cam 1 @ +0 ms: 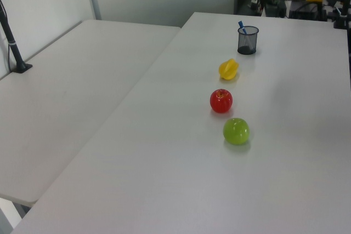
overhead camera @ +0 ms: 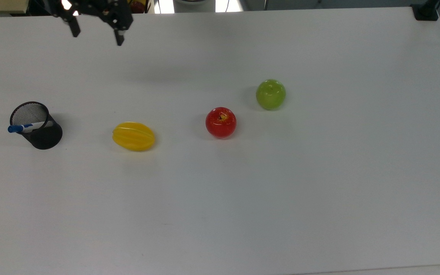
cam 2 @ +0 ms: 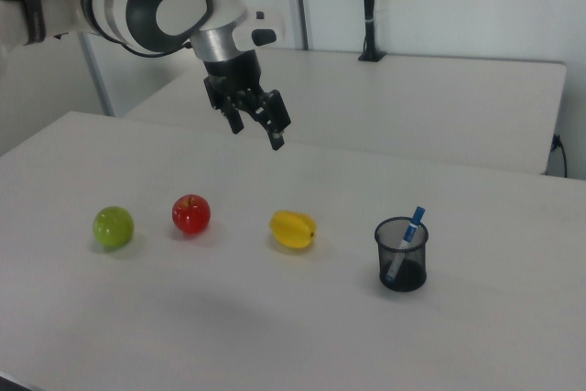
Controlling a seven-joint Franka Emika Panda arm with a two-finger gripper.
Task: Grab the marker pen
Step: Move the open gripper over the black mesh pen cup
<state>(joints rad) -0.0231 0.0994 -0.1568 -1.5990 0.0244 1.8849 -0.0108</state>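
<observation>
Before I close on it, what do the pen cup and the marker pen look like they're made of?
The pen cup looks like black wire mesh, probably metal: light shows through its wall. The marker pen looks like smooth plastic, with a white barrel and blue cap, though the material is only a guess. It leans against the cup's rim.

The table (overhead camera: 319, 191) is showing a smooth, matt white top. The pen cup (overhead camera: 38, 128), below and to the left of the gripper's (overhead camera: 97, 36) spread black fingers in the top view, is looking like black wire mesh. The marker pen (cam 2: 406, 243) is looking like smooth plastic. The red apple (overhead camera: 220, 122) and green apple (overhead camera: 270, 94) are gleaming glossy; the yellow fruit (overhead camera: 133, 136) is shining, ribbed.
</observation>
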